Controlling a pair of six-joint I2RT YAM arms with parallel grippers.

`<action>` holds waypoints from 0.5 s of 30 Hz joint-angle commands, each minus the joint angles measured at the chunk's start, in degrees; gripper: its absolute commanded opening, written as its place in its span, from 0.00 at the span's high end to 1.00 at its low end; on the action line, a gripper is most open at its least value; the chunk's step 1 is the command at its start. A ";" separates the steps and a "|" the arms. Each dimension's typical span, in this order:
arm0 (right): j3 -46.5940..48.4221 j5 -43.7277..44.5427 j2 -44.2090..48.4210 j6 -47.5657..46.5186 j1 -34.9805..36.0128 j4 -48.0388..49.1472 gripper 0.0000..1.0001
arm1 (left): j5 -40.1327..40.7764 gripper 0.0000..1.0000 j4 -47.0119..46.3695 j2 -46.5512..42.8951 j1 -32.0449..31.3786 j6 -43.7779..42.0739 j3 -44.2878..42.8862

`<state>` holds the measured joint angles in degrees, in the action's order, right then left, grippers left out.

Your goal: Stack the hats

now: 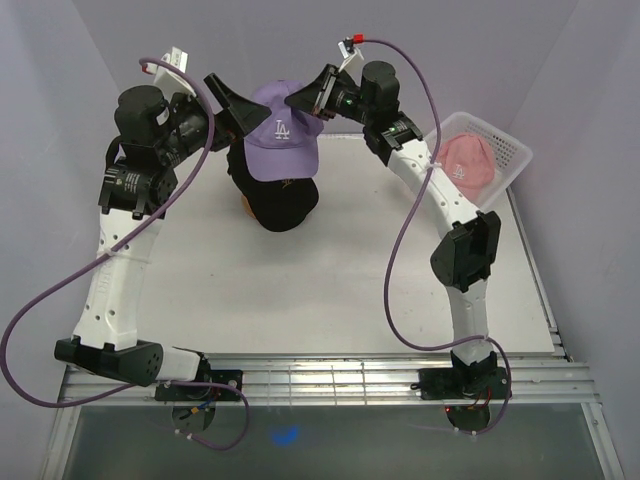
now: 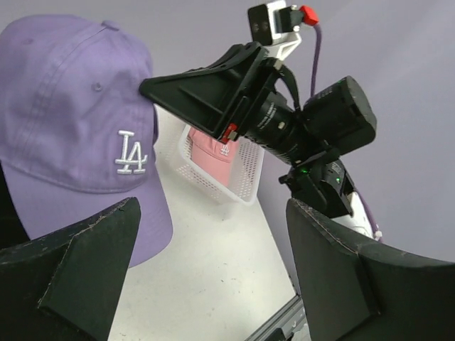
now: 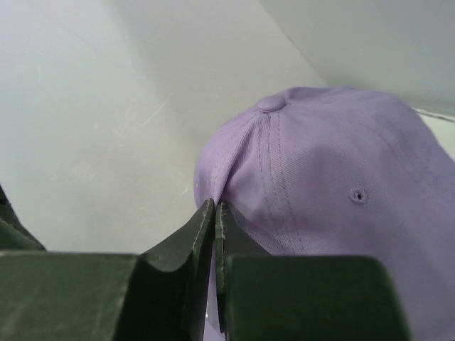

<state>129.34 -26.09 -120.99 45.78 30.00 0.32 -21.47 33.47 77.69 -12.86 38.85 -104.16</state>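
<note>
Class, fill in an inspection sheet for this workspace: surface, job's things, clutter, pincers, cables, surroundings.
Surface: white table.
Job's things: lavender cap over black cap; pink cap in the basket.
Clutter: white mesh basket at the table's far right corner.
Pincers: right pincer shut on lavender cap's crown; left pincer open beside it.
Cables: purple cables loop from both arms.
Surroundings: plain white walls.

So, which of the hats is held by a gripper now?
The lavender hat: the right gripper is shut on its crown. No gripper holds the black hat or the pink hat in the basket.
</note>
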 commanded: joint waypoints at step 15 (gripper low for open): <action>5.40 -8.19 -5.75 10.02 3.05 9.61 0.92 | 0.47 0.06 1.68 -2.37 -0.06 -0.88 -2.19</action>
<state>131.94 -31.07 -125.62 52.45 32.14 3.99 -21.45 34.76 77.36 -12.86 38.57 -104.55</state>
